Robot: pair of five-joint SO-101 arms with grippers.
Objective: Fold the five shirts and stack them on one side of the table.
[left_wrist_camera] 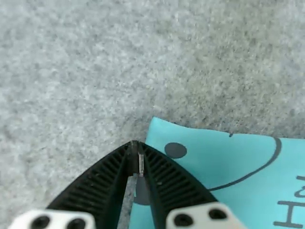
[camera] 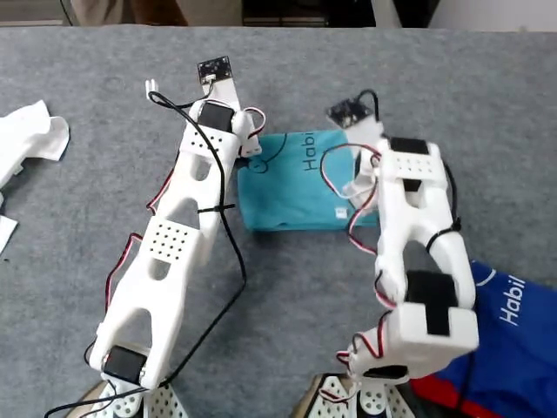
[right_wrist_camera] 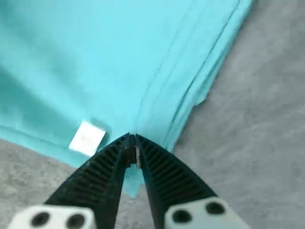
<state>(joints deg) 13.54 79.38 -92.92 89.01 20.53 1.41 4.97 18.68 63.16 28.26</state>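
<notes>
Your teal shirt [camera: 296, 187] lies folded into a rectangle near the middle of the worktop [camera: 104, 78], between the two arms. Its dark printed lines face up, and a small white label [right_wrist_camera: 87, 138] sits near one edge.

Your left claw [left_wrist_camera: 135, 155] is at the shirt's far left corner. Its fingers are pressed together at the tips, right on the line where the cloth meets the grey surface. You cannot tell from here whether any cloth is caught between them.

Your right claw [right_wrist_camera: 133, 151] is over the shirt's right side, just beside the label, where the stacked folded layers show along the edge. Its fingers are also pressed together at the tips, and no cloth is plainly pinched between them.

A blue shirt [camera: 513, 348] lies on top of a red one at the near right corner, partly behind your right arm. A white shirt [camera: 30, 139] lies at the left edge, well apart from the teal one.
</notes>
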